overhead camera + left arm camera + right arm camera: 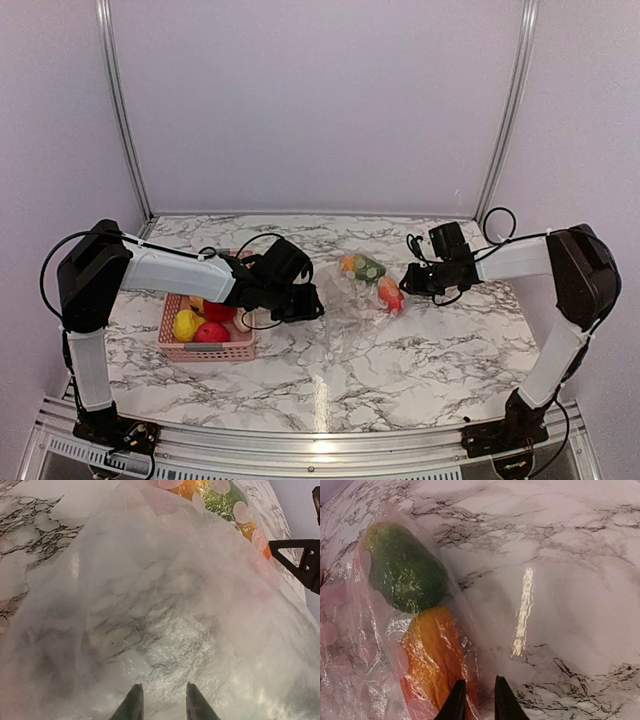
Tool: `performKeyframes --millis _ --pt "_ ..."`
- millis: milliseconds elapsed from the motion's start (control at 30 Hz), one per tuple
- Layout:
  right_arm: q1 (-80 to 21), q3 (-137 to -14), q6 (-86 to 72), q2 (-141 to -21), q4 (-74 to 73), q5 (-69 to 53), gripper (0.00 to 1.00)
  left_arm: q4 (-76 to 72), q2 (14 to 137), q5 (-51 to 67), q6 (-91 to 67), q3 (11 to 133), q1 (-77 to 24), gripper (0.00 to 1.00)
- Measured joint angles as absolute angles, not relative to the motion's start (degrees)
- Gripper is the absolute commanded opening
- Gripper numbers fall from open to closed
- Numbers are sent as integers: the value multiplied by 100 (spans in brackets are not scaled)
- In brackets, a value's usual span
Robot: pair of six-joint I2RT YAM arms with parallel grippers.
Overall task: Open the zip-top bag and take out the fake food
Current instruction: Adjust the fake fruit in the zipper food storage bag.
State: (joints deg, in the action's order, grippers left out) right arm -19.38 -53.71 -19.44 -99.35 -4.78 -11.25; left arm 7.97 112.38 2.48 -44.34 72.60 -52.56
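Top view: bag point(350, 315) lies just right of basket point(205, 350). Fake food point(372, 278) inside bag, at end farthest from basket. Left gripper point(312, 303) between basket and bag.
Left wrist: fingers narrow, over bag film.
Right wrist: right gripper point(479, 682) nearly closed at bag edge, beside orange piece point(432, 650). Cannot tell whether it grips.
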Motion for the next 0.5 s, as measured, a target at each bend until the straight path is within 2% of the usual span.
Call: performKeyframes --millis 233,500 --pt "-2029 -5371 -1918 -9955 -473 -1066 17 799 11249 250 -4434 7317 -5256 30" --pt "-2414 -5435 -1761 -10232 -565 -738 35 801 11251 248 -4434 7319 -5256 30"
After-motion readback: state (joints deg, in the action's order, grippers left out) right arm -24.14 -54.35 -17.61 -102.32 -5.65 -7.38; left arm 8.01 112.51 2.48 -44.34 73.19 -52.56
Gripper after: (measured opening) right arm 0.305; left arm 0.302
